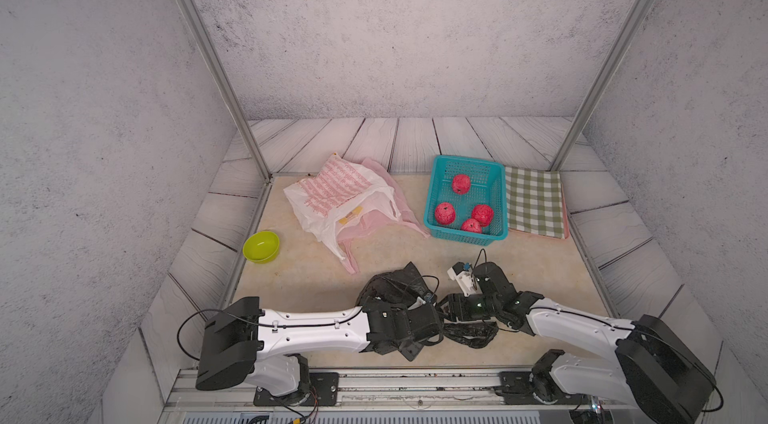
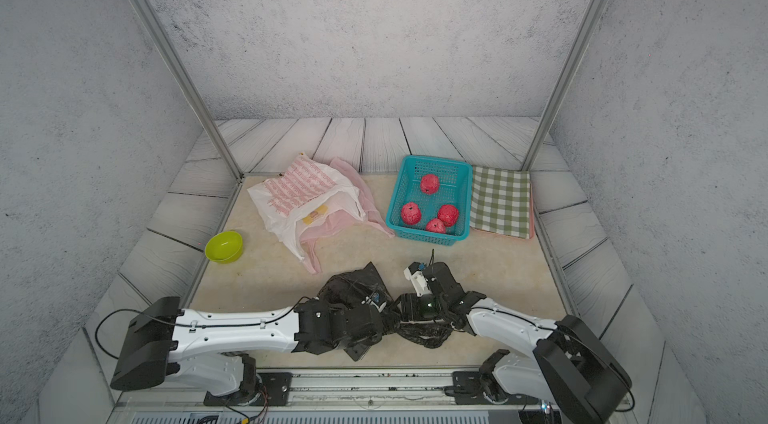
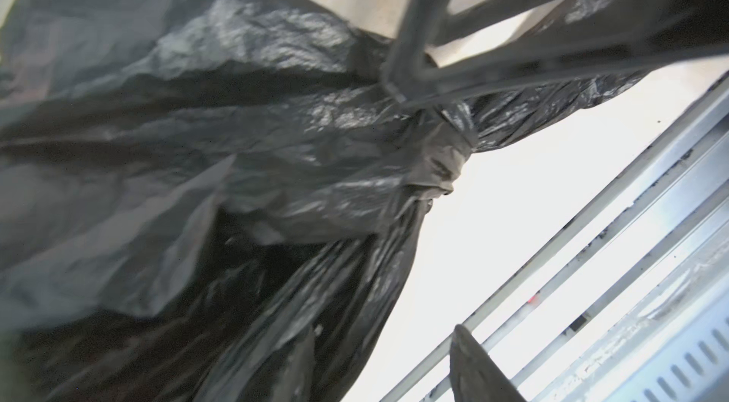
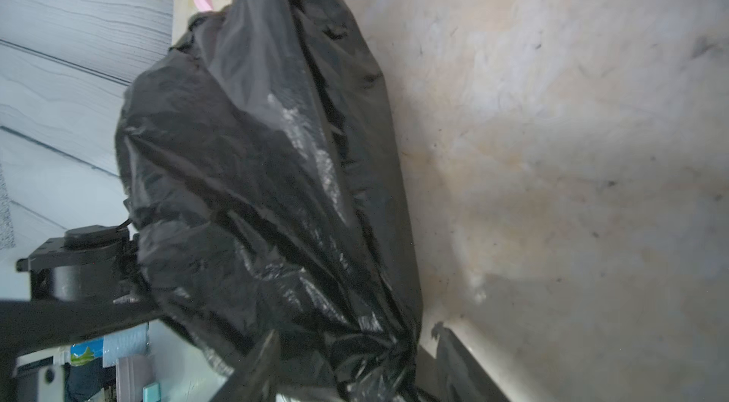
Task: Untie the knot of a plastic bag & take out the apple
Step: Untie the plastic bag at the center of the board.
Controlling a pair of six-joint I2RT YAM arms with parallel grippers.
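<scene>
A crumpled black plastic bag [image 1: 399, 280] [image 2: 353, 282] lies at the front middle of the table, between my two arms. Its knot [image 3: 445, 159] shows in the left wrist view, tied tight, with gathered plastic fanning out from it. My left gripper [image 3: 382, 337] stands open around that gathered plastic, and there is a gap beside one finger [image 3: 473, 364]. My right gripper [image 4: 355, 333] is open around the bag's bunched neck [image 4: 374, 360]. One of its fingers [image 3: 410, 37] sits right at the knot. The apple inside the bag is hidden.
A teal basket [image 1: 465, 237] at the back right holds several red apples [image 1: 445, 213]. A green checked cloth [image 1: 534, 201] lies beside it. White and pink bags [image 1: 340, 201] lie at the back left, a lime bowl [image 1: 261, 246] at the left edge. A metal rail [image 1: 374, 384] runs along the front.
</scene>
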